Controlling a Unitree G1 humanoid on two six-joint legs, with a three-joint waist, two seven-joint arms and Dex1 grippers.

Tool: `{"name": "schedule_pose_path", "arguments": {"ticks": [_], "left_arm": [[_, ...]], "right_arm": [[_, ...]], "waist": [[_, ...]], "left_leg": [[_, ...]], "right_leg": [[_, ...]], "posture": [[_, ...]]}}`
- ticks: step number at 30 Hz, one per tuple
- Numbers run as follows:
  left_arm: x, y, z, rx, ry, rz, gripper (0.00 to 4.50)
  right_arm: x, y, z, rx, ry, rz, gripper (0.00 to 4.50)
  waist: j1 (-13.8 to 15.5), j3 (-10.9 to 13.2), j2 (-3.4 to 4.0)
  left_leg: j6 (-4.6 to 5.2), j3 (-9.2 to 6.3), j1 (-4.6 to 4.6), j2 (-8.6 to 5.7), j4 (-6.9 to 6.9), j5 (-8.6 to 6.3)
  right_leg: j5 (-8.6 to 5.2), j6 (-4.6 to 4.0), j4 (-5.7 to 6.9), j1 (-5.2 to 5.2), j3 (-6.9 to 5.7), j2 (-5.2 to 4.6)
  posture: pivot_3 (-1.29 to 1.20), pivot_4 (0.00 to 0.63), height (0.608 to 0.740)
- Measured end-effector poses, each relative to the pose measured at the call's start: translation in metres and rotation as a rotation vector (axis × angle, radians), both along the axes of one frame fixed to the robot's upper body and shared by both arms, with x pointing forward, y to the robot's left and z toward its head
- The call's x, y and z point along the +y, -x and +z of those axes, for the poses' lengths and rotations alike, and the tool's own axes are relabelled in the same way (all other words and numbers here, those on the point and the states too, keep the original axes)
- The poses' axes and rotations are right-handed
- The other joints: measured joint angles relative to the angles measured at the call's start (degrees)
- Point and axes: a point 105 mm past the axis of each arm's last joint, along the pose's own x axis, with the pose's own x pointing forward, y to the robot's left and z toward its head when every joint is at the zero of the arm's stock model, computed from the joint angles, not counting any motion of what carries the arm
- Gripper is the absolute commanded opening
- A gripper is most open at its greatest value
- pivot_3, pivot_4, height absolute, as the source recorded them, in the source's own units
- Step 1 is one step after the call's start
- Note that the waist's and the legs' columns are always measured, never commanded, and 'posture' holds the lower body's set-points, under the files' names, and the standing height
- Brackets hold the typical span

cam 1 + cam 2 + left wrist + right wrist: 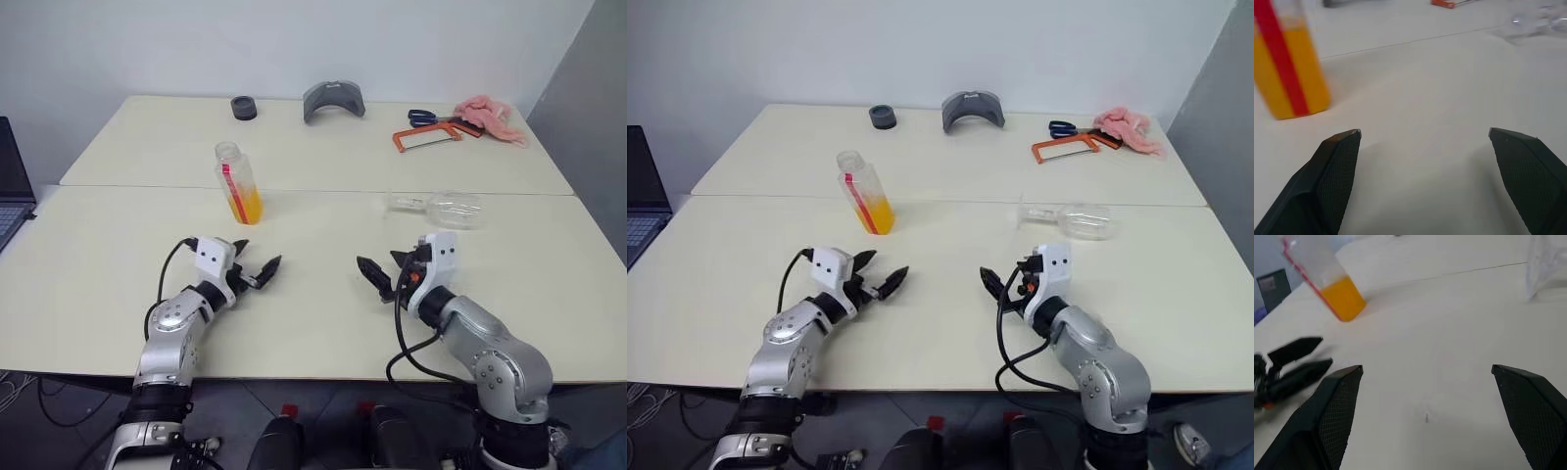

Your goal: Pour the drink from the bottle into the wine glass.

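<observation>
Left eye view: left gripper (256, 263) and right gripper (384, 273) hover over the near tabletop (313, 323), fingers spread, empty. Beyond the left gripper, bottle (237, 183) upright, drink (245, 207) in its lower half. Wine glass (443, 208) lies on its side, faint, hard to outline.

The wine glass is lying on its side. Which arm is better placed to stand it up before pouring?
The right arm, probably. The wine glass lies just beyond the open right tool, while the open left tool sits nearer the upright bottle, which holds the drink.
</observation>
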Motion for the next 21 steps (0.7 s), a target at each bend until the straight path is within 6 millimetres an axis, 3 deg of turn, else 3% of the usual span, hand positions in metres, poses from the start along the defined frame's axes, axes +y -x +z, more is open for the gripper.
{"name": "schedule_pose_path", "arguments": {"ticks": [3, 5, 9, 15, 21], "left_arm": [[-0.023, 0.006, 0.009, -0.016, -0.032, -0.170, 4.48], [-0.030, 0.006, 0.016, -0.030, -0.051, -0.236, 4.48], [-0.038, 0.002, 0.035, -0.067, -0.089, -0.336, 4.48], [-0.052, -0.001, 0.050, -0.098, -0.120, -0.420, 4.48], [-0.062, 0.001, 0.049, -0.075, -0.123, -0.459, 4.48]], "right_arm": [[-0.012, -0.027, 0.011, 0.030, -0.130, -0.143, 4.50], [-0.018, -0.035, 0.018, 0.030, -0.199, -0.212, 4.50], [-0.035, -0.049, -0.004, 0.149, -0.304, -0.326, 4.50], [-0.059, -0.067, -0.015, 0.221, -0.510, -0.474, 4.50], [-0.055, -0.088, -0.011, 0.248, -0.638, -0.494, 4.50]], "waist": [[0.0, 0.0, 0.11], [0.0, 0.0, 0.13], [-0.1, 0.0, 0.14], [-0.2, 0.0, 0.16], [-0.7, 0.0, 0.19]], "left_leg": [[-0.02, 0.08, 0.08, -0.02, -0.03, 0.01], [-0.02, 0.03, 0.10, 0.01, -0.10, 0.01], [-0.02, 0.13, 0.07, -0.02, -0.14, 0.01], [-0.01, 0.20, 0.11, 0.01, -0.20, 0.01], [0.00, 0.29, 0.23, 0.06, -0.34, 0.02]], "right_leg": [[0.00, 0.00, 0.04, 0.02, 0.04, 0.03], [0.00, -0.02, 0.03, 0.02, 0.01, 0.08], [0.00, -0.03, 0.01, -0.01, 0.07, 0.03], [0.00, -0.03, 0.01, -0.01, 0.11, 0.06], [0.00, -0.03, 0.02, -0.02, 0.18, 0.10]], "posture": [[0.00, 0.150, 0.740], [0.00, 0.150, 0.740], [0.00, 0.150, 0.740], [0.00, 0.150, 0.740], [0.00, 0.150, 0.740]]}}
